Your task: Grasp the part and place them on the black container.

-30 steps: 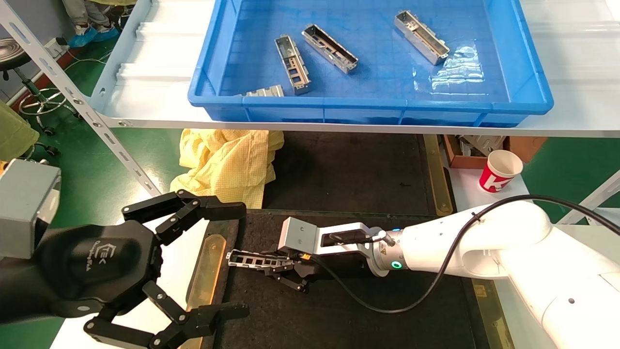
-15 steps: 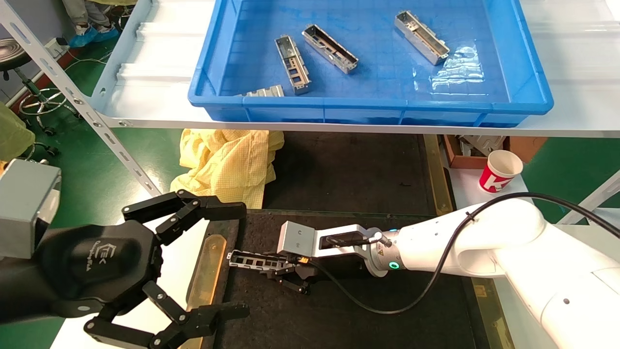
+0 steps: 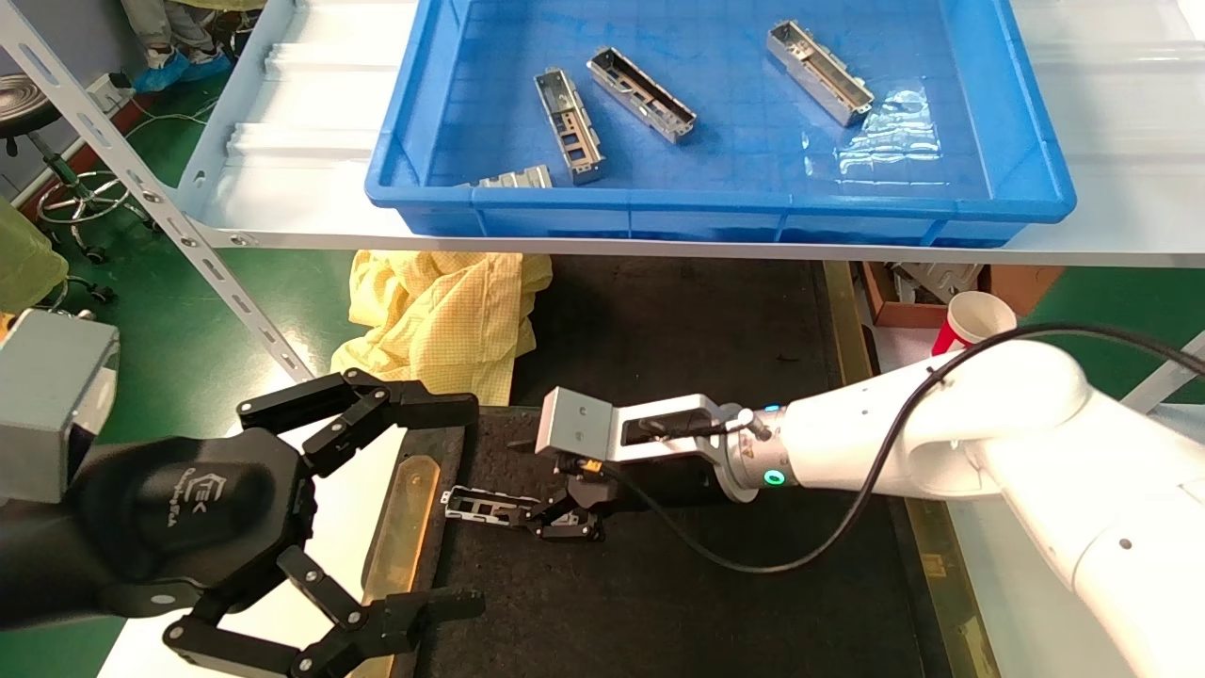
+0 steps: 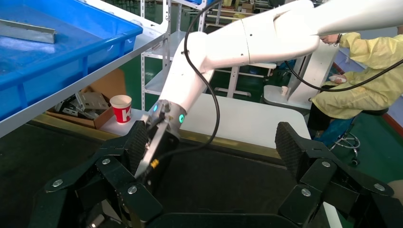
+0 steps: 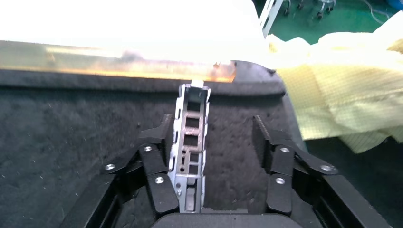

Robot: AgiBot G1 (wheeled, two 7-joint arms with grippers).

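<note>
Could drag the part (image 3: 490, 507) askew on pulling away: seen through the right wrist camera (image 5: 192, 142), resting against one finger (image 5: 159, 142) of the right pincer (image 5: 211, 137), well clear of the other. Judged risky for that reason. Spread apart, that right pincer (image 3: 565, 513), low over the black container (image 3: 706, 603), clamped on nothing. Safer to lift straight up than to slide sideways, probably.

Could also nudge the part off its spot towards the brass strip (image 3: 400, 527), given how near the far end sits to the container's left edge. Thin metal on a rough matte surface, so likely to catch and pivot rather than glide.

Worth watching the left pincer (image 3: 461, 506) too: parked just beside that same edge, spread wide, holding nothing, confirmed from its own wrist camera (image 4: 214, 147). Little room between the two arms; a swing leftward might end in contact.

As for looks: slim, long, silvery, channel-shaped, with a row of rectangular cutouts along its length and a small tab at the far end. Lying flat on the container, lengthwise between the right fingers, pointing at the strip. Several more alike left in the blue crate (image 3: 715, 202) on the shelf above, well apart from here.
</note>
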